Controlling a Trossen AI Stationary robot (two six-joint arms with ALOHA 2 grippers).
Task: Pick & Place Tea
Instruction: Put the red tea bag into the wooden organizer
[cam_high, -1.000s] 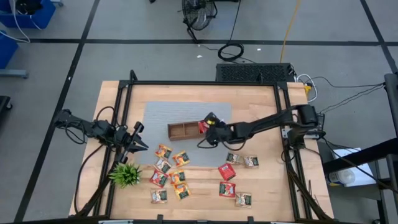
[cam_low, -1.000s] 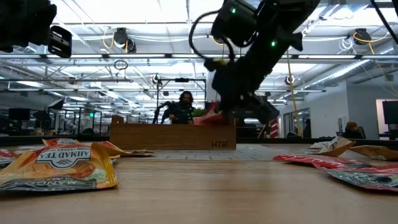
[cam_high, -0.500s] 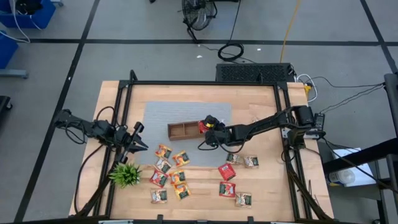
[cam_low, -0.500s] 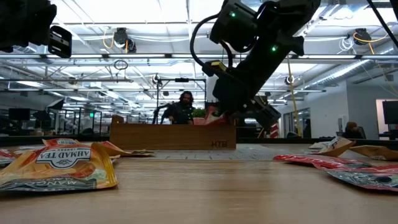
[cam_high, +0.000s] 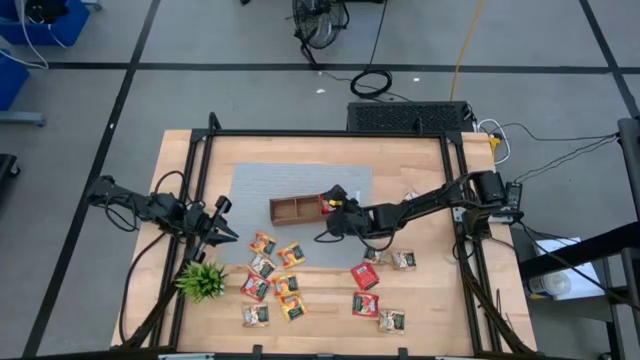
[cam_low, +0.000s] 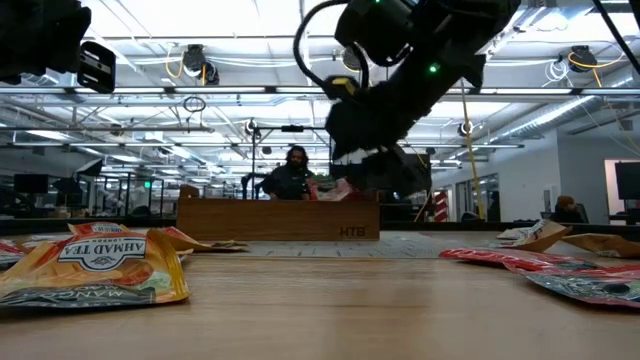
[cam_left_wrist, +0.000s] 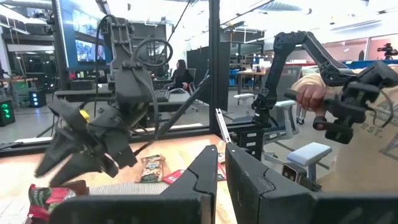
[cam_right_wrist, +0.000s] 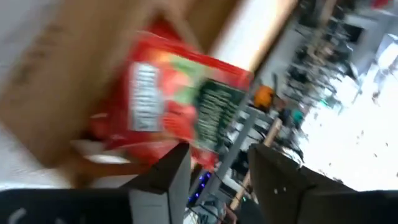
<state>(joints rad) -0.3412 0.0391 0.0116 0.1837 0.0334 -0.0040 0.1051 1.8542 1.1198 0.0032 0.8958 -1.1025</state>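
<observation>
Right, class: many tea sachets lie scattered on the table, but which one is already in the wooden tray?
The red sachet in the right-end compartment of the wooden tray, just in front of the right pincer. All the other sachets lie flat on the tabletop, outside the tray.

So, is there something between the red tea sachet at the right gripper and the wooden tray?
Nothing visible blocks it. The red tea sachet is already at the right-end compartment of the wooden tray, partly over its edge. The right gripper has its fingers apart beside it.
</observation>
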